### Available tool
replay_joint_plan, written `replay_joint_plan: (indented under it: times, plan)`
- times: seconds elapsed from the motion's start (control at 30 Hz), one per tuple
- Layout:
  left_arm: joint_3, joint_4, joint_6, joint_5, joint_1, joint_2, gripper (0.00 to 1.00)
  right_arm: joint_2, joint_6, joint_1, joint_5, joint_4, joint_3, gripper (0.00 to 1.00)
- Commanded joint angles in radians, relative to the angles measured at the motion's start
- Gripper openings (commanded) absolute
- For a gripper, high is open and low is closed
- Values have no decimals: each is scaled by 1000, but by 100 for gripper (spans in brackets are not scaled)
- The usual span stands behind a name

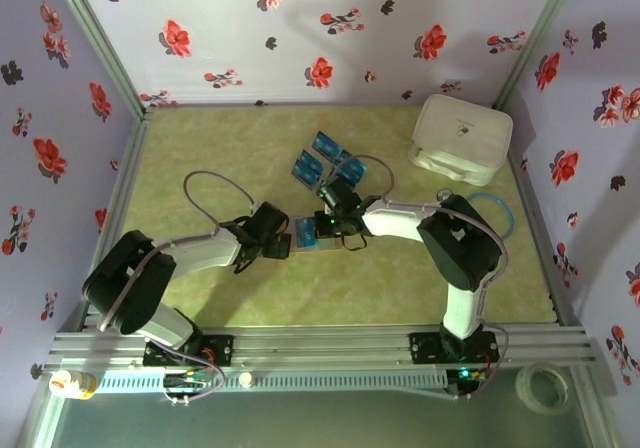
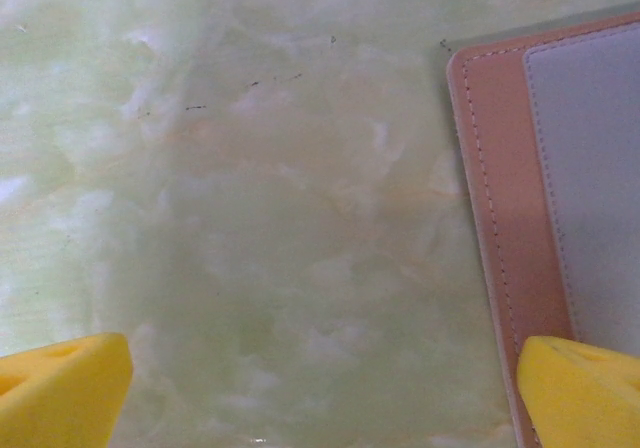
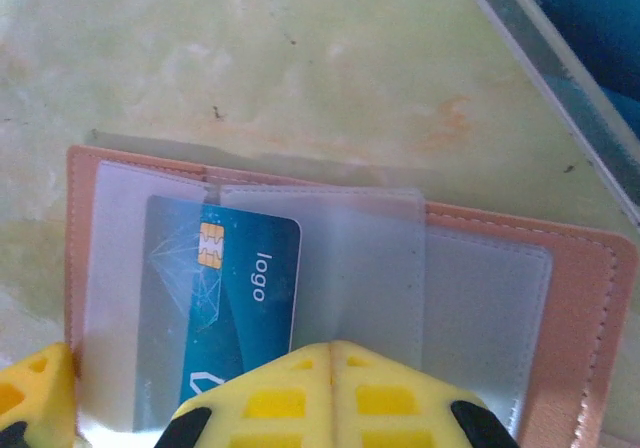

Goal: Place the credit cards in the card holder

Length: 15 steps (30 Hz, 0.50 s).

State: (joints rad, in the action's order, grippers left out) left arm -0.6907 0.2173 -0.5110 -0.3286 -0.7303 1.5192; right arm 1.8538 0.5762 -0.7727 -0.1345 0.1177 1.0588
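Risk of dragging the blue chip card (image 3: 230,288) out of its clear sleeve (image 3: 110,298) on retreat, through fingertip friction on the plastic. Risk too of skidding the open card holder (image 3: 590,298) across the slick green table (image 2: 250,218) under a sideways push. Right gripper (image 3: 333,368) pinched shut, gripping nothing discernible, tips low over the holder's middle, bottom centre of frame. Left gripper (image 2: 320,393) spread wide, empty, one finger over the holder's border. Loose credit cards (image 1: 325,158) upper centre, near the holder.
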Motion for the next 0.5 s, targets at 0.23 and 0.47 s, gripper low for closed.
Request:
replay_joint_plan:
  times: [0.23, 0.47]
  plan:
    - [26, 19, -4, -3, -6, 24, 100, 26, 13, -36, -11, 6, 55, 4]
    - [24, 20, -4, -3, -6, 19, 100, 37, 14, -47, -15, 8, 68, 4]
